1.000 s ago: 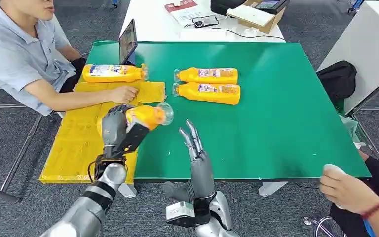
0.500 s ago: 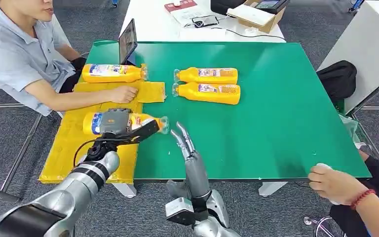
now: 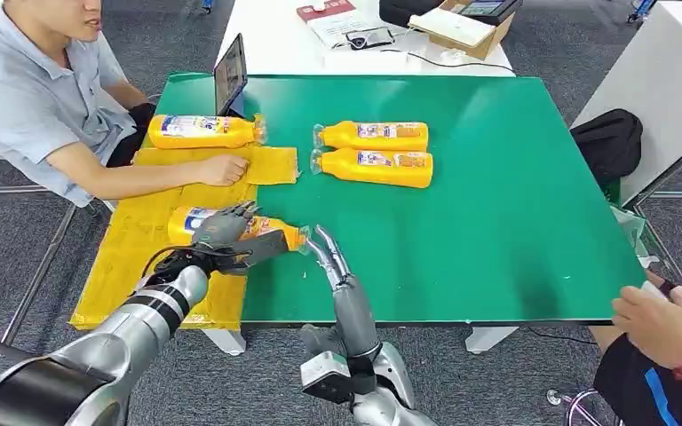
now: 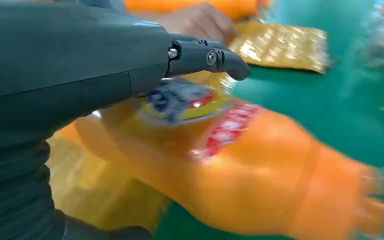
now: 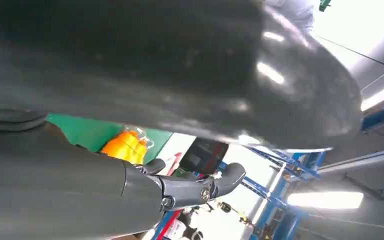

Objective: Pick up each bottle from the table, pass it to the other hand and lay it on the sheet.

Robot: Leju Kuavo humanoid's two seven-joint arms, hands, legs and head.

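Orange bottle is being released by the left hand and laid lengthwise across the yellow sheet, its cap over the green table. Nothing is held by the right hand, fingers extended beside the cap.

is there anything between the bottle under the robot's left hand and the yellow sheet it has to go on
Nothing visible. The left hand is releasing the orange plastic bottle lying on the crinkled yellow sheet, cap end over the green table. The person's hand and another orange bottle sit farther back.
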